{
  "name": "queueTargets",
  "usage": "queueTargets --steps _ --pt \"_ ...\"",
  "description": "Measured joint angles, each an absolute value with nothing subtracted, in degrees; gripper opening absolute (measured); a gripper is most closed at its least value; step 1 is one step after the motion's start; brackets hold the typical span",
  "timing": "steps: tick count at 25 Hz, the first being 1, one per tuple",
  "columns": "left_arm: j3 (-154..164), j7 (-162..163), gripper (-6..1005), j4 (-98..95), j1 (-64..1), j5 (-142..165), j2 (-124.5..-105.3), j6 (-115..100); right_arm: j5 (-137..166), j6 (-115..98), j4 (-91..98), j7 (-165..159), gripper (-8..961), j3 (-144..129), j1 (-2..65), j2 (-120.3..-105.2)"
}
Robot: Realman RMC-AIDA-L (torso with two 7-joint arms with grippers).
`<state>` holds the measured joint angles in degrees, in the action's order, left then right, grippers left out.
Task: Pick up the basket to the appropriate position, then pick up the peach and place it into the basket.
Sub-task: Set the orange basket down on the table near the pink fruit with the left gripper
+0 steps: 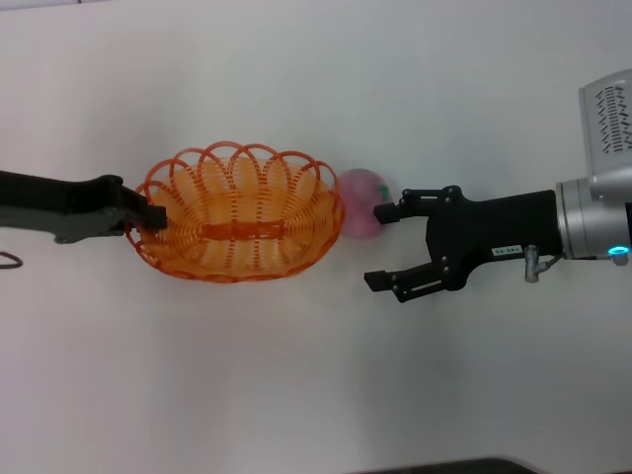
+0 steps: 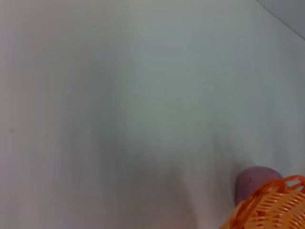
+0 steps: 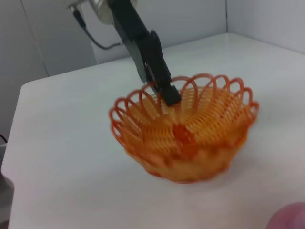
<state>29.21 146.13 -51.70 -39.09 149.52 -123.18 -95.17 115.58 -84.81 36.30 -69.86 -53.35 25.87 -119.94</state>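
Note:
The orange basket stands at the middle left of the white table in the head view. My left gripper is shut on its left rim; the right wrist view shows the dark fingers clamped on the scalloped rim. The pink peach lies against the basket's right side. My right gripper is open just right of the peach. Its far fingertip touches the peach, which is not between the fingers. The left wrist view shows the peach behind the basket's rim. A pink edge of the peach shows in the right wrist view.
The white tabletop spreads on all sides. A white arm housing is at the far right. A dark cable loop lies at the left edge. A dark edge runs along the front.

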Motion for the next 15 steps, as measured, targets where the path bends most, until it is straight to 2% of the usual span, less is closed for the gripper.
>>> queueTargets --steps 3,8,15 --pt "29.5 146.16 85 -52.86 -37.09 147.75 -124.34 -93.17 115.57 -84.81 36.3 -70.37 872 -53.35 26.06 -119.97" --pt "33.42 146.48 87 -51.79 -33.68 145.4 -124.33 -87.41 115.59 -84.81 36.3 -70.5 870 -53.35 26.11 -119.95" --pt "35.6 146.7 89 -52.04 -32.98 144.56 -124.46 -86.77 115.77 -84.81 36.3 -70.49 866 -53.34 26.28 -119.97"
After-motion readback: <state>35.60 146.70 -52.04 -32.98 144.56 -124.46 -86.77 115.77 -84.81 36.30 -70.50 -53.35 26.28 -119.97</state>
